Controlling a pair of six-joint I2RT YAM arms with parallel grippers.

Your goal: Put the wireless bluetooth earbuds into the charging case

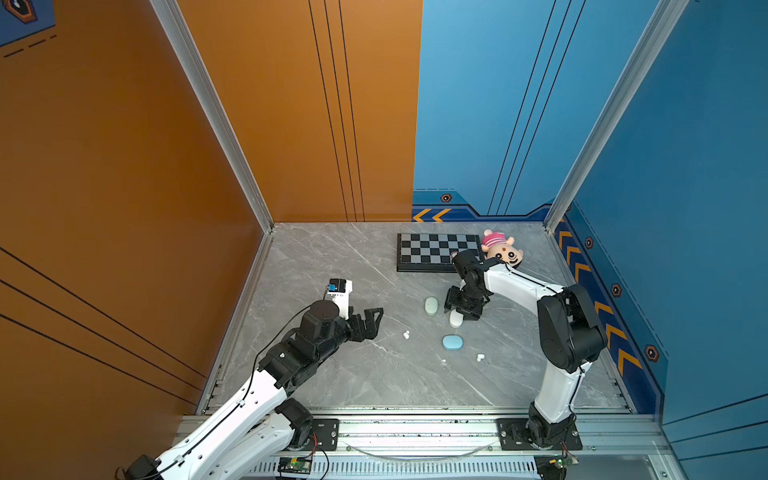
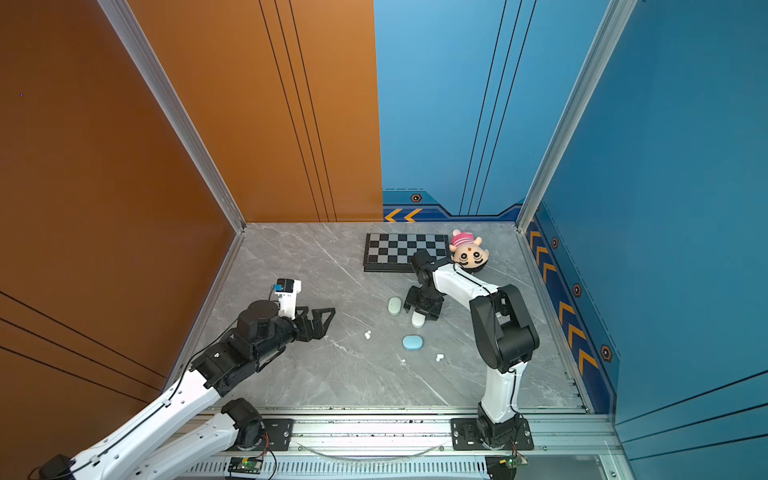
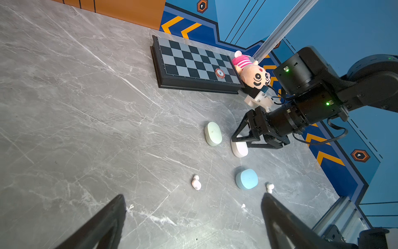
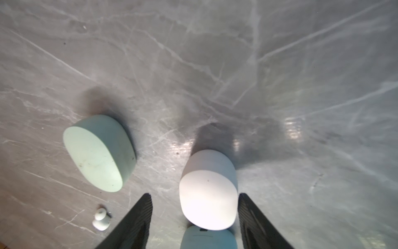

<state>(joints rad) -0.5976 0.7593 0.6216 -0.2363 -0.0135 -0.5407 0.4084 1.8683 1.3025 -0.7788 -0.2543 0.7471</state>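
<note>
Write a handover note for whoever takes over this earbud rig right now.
Left gripper: open, empty, above the grey marble table.
Right gripper: partly open, jaws straddling the white oval plastic case, not clamped.
Pale green oval plastic case and blue oval plastic case lie beside it, all three apparently closed.
Loose on the table: one small white rounded plastic earbud, a second white earbud.
Done: no earbud visibly inserted. Left: open a case, seat the earbuds.

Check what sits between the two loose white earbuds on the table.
The blue case lies between the left-side earbud and the right-side earbud, touching neither; seen in both top views.
</note>
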